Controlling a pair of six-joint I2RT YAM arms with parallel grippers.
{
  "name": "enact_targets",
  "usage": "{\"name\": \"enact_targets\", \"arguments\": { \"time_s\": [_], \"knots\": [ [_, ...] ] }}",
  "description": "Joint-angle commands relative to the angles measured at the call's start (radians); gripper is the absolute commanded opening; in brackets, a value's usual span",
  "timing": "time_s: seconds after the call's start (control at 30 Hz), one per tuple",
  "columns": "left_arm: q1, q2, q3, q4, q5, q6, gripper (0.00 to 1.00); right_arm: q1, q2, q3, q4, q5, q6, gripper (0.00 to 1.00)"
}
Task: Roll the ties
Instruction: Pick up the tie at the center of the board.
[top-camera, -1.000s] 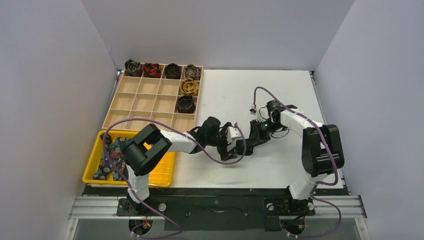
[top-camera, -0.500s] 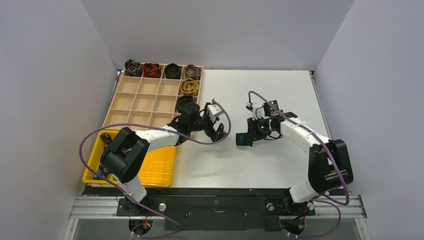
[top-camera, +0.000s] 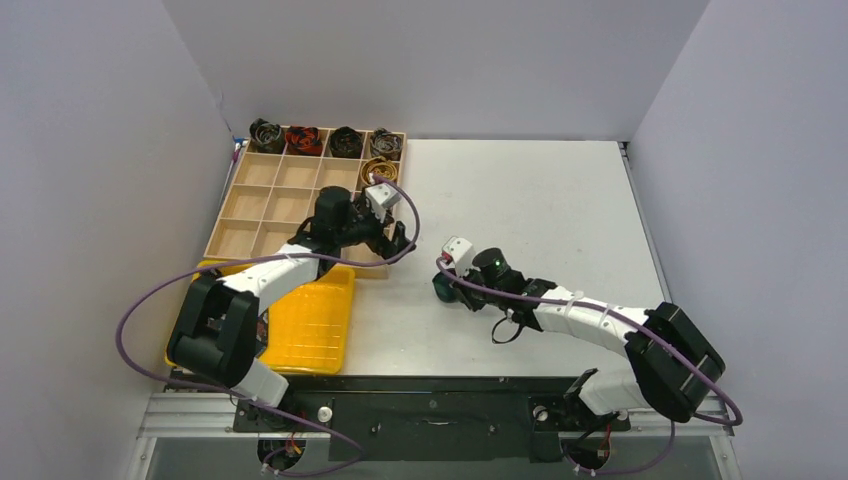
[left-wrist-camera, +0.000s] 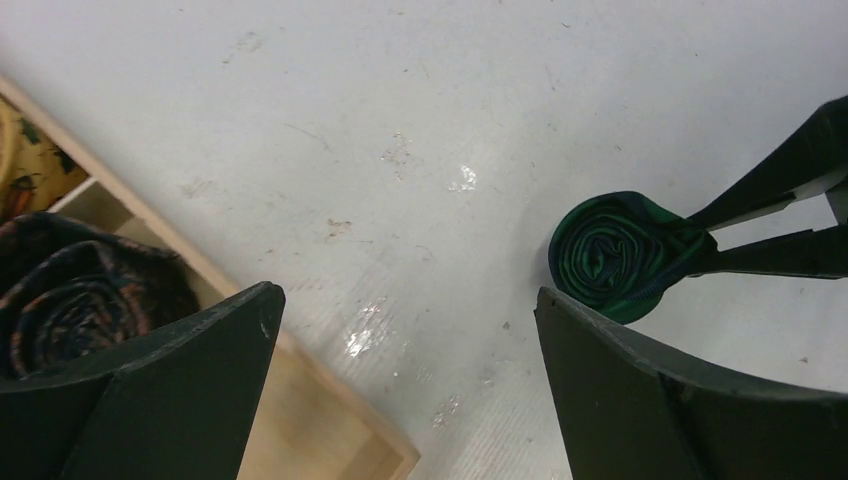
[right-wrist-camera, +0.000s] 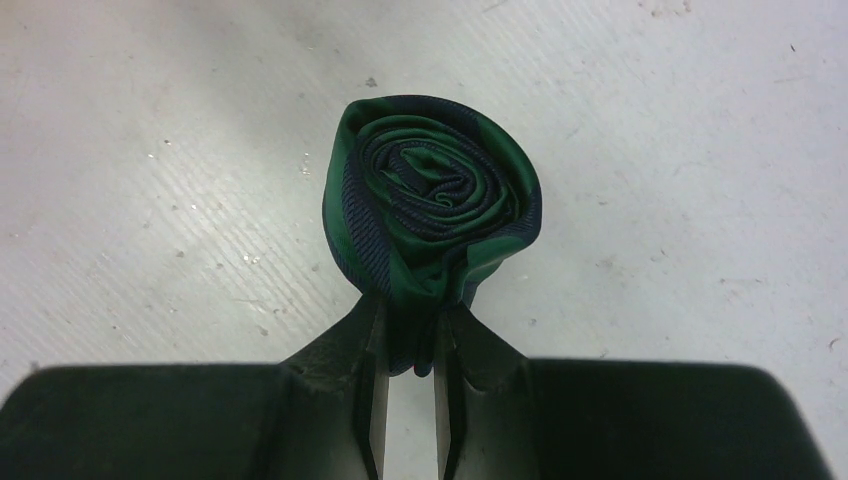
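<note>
A rolled green-navy plaid tie (right-wrist-camera: 430, 205) is held just above the white table as a tight coil. My right gripper (right-wrist-camera: 410, 310) is shut on its loose outer end. In the top view the right gripper (top-camera: 447, 290) reaches left to the table's middle with the coil (top-camera: 443, 290) at its tips. My left gripper (top-camera: 397, 243) is open and empty over the right edge of the wooden organizer (top-camera: 270, 200). In the left wrist view its gripper (left-wrist-camera: 405, 310) spreads wide, with the coil (left-wrist-camera: 615, 250) ahead to the right.
Rolled ties fill the organizer's back row (top-camera: 303, 138), with a gold coil (top-camera: 378, 172) below them. A dark floral coil (left-wrist-camera: 80, 300) sits in the cell by my left gripper. A yellow bin (top-camera: 310, 320) stands at the near left, partly hidden by the left arm.
My left arm has swung back-left to the organizer's edge. My right arm has carried the green coil left.
</note>
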Motion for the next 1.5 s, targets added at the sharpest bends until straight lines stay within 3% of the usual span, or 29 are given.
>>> {"name": "enact_targets", "arguments": {
  "time_s": [0.0,0.1,0.27,0.37,0.47,0.53,0.73,0.97,1.13,1.27,1.47],
  "knots": [
    [0.070,-0.100,-0.004,-0.114,0.108,0.064,0.97,0.055,-0.020,-0.034,0.199,0.096,0.047,0.00],
    [0.101,-0.146,-0.022,-0.139,0.154,0.078,0.97,0.022,-0.023,0.019,0.145,0.066,0.113,0.00],
    [0.086,-0.199,-0.139,-0.010,0.199,0.109,0.97,-0.147,0.021,0.143,-0.075,-0.228,0.285,0.00],
    [0.024,-0.180,-0.151,-0.006,0.179,0.213,0.97,-0.242,0.076,0.216,-0.194,-0.398,0.298,0.00],
    [-0.025,-0.140,-0.121,-0.005,0.152,0.228,0.97,-0.314,0.155,0.259,-0.327,-0.564,0.279,0.00],
    [-0.034,-0.114,-0.087,-0.009,0.143,0.189,0.98,-0.356,0.178,0.276,-0.353,-0.596,0.277,0.00],
    [-0.004,-0.096,-0.036,0.035,0.077,-0.040,0.98,-0.350,0.058,0.256,-0.197,-0.444,0.239,0.00],
    [0.131,-0.110,0.097,-0.175,0.061,-0.215,0.98,-0.222,0.033,0.296,-0.022,-0.245,0.106,0.00],
    [0.228,-0.176,0.097,-0.236,0.013,-0.267,0.97,-0.087,0.163,0.422,0.025,-0.136,0.059,0.00],
    [0.353,-0.191,0.125,-0.339,-0.001,-0.255,0.97,-0.031,0.281,0.517,0.104,-0.128,0.131,0.00],
    [0.462,-0.162,0.176,-0.438,0.010,-0.222,0.97,0.075,0.399,0.611,0.226,-0.094,0.111,0.00]
  ]
}}
